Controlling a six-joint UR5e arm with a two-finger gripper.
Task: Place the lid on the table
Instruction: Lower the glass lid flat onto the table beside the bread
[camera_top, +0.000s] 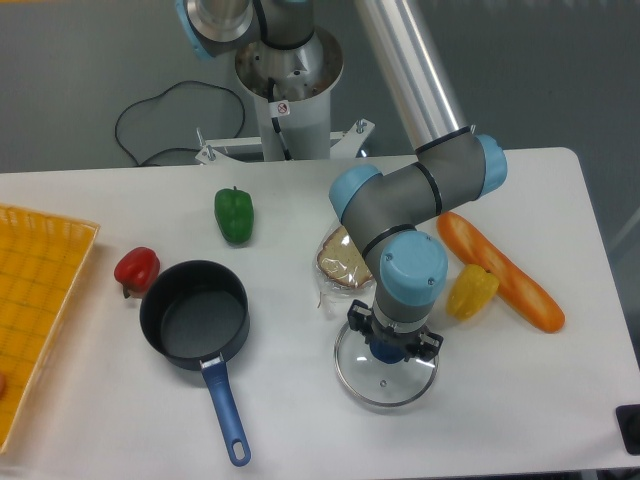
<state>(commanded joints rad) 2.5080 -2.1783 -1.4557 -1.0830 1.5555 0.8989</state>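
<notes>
The lid (384, 378), round clear glass with a metal rim, lies flat at or just above the white table (520, 400), front and right of centre. My gripper (392, 349) points straight down over its middle. The dark fingers (358, 320) stand on either side of the small blue knob (384, 350) and are shut on it. The wrist hides most of the knob and the lid's far edge. The dark pan (194, 314) with a blue handle sits open to the left, well apart from the lid.
A bagged bread slice (342, 262) lies just behind the lid. A yellow pepper (471, 290) and an orange baguette (500, 270) are to the right. A green pepper (234, 214) and a red pepper (137, 268) lie at the left. A yellow gridded tray (35, 300) fills the left edge.
</notes>
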